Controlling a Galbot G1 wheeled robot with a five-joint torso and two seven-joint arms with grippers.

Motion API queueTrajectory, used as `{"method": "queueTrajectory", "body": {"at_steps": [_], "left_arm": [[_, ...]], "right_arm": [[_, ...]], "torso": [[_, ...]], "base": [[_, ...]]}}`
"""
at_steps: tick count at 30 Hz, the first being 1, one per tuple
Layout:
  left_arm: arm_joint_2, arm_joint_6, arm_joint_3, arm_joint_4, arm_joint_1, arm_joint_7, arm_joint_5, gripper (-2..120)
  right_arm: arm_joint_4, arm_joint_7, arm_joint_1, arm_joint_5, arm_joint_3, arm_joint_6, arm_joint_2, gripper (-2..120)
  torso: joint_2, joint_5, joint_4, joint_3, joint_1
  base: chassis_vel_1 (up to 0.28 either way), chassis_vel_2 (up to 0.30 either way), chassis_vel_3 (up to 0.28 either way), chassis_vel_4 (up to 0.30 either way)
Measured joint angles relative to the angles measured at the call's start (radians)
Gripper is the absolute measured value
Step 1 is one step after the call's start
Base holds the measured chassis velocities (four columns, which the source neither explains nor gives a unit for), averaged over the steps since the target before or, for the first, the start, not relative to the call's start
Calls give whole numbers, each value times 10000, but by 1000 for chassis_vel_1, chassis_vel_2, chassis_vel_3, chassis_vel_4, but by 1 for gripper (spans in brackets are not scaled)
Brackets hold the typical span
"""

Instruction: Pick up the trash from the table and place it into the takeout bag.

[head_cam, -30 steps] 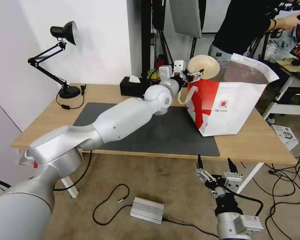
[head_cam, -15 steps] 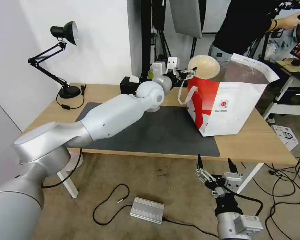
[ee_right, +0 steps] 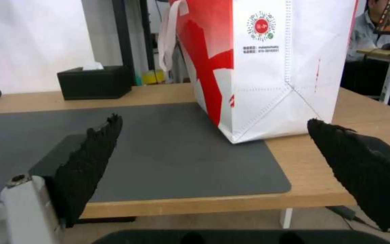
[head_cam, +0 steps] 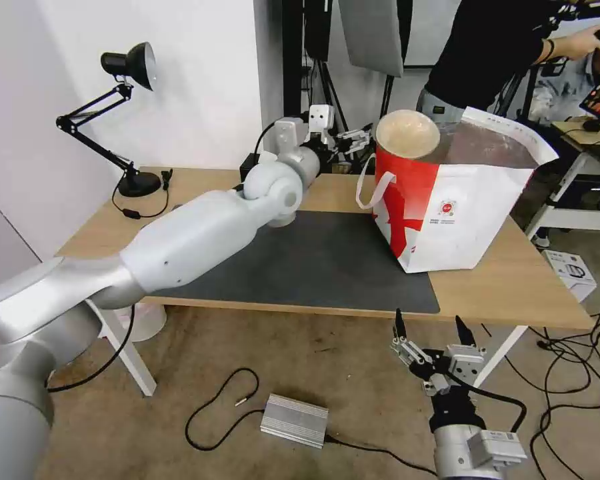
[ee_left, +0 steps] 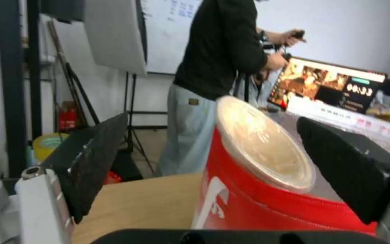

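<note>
Head view: left end effector (head_cam: 353, 140) hangs released above the worktop (head_cam: 200, 183), just left of the takeout bag (head_cam: 460, 213). Beige bowl (head_cam: 407, 133) sits tilted in the bag's mouth. Right end effector (head_cam: 430, 330) waits spread wide below the worktop's front edge.

**Materials and finish**

Table (head_cam: 493, 287): light wood, smooth, matt. Mat (head_cam: 327, 267) on the table: dark grey, matt, even surface. Takeout bag (head_cam: 460, 220) on the table: white sheet with stitched seams, glossy red panel, silvery foil lining. Beige bowl (head_cam: 407, 133) at the bag's mouth: smooth, shiny. Left arm shell (head_cam: 200, 233) over the table: smooth satin silver-grey. Right gripper (head_cam: 431, 329) below the table edge: black fingers (ee_right: 91, 159) rough, serrated.
</note>
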Motion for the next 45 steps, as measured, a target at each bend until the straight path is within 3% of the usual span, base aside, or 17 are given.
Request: {"method": "queueTrajectory", "body": {"at_steps": [9,14,27,30,41,45], "left_arm": [[955,-281,-523,-1182,716,-542,732,100],[1905,-502,-1073,-2154,1661,-883,1202,100],[3216,-756,-2511,-3551,3465,-984,1825,100],[3814,-859,-3239,-4281,4345,-935,2475,100],[4586,-949,-5103,-5621,6892,-903,3295,100],[4898,-1007,-6464,-6258,8421,-797,3669,100]], "right_arm": [[0,0,-1,0,0,0,0,100],[0,0,0,0,0,0,0,100],[0,0,0,0,0,0,0,100],[0,0,0,0,0,0,0,100],[0,-1,0,0,0,0,0,100],[0,-1,0,0,0,0,0,100]], "torso": [[0,1,-1,0,0],[0,-1,0,0,0],[0,2,-3,0,-1],[0,1,-1,0,0],[-2,1,0,-1,-1],[-1,2,-1,-1,-2]], "base": [[0,0,0,0],[0,0,0,0],[0,0,0,0],[0,0,0,0],[0,0,0,0],[0,0,0,0]]}}
